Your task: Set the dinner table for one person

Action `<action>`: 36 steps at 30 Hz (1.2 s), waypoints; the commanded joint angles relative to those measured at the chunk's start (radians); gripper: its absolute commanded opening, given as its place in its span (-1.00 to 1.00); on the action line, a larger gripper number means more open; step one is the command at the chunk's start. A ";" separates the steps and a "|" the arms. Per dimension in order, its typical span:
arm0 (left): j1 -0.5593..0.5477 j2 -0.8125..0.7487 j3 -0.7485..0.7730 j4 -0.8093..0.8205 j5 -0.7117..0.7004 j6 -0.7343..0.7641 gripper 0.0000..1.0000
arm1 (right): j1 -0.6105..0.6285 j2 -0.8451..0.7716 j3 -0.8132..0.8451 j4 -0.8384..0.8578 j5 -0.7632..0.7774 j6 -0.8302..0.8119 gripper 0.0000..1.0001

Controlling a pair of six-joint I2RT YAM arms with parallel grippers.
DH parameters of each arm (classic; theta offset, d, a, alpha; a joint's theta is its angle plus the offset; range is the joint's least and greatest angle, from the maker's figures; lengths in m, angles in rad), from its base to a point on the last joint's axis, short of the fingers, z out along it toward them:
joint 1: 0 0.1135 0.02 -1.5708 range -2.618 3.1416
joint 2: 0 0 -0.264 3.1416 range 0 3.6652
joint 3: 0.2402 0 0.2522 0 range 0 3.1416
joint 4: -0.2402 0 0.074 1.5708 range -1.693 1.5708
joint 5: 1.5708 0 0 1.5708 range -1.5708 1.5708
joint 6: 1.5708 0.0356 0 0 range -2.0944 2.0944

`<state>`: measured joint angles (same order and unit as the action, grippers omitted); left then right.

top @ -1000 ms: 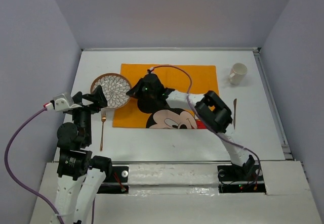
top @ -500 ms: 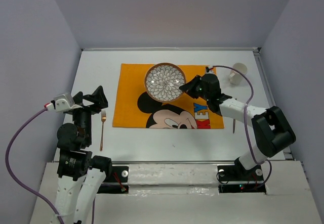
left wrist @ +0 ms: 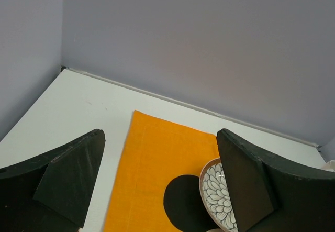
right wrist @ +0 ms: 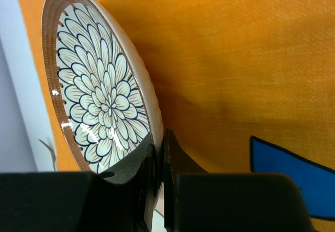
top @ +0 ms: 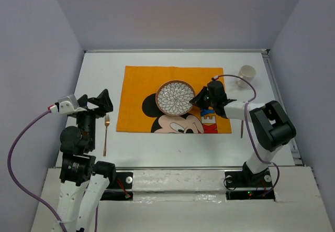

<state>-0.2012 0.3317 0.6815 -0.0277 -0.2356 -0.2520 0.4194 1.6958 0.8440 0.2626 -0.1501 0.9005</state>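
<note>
Fork (top: 105, 135) and cup (top: 246, 75) on dinner table (top: 157, 148) beside placemat (top: 138, 96)

dinner table (top: 172, 145) w/ mat (top: 136, 85), fork (top: 105, 132), mug (top: 246, 75)

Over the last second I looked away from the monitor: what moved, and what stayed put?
The right gripper, shut on the rim of the bowl, carried it rightward from the left edge of the placemat to its middle. The left gripper stayed open and still; fork, mug and placemat did not move.
</note>
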 commanded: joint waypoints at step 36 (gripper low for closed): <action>0.002 -0.025 0.000 0.043 0.016 0.010 0.98 | -0.025 -0.300 -0.098 -0.190 0.128 -0.190 0.99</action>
<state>-0.2012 0.3294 0.6807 -0.0277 -0.2176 -0.2523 0.4091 1.5047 0.7902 0.1768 -0.1268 0.8028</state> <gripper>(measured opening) 0.989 0.994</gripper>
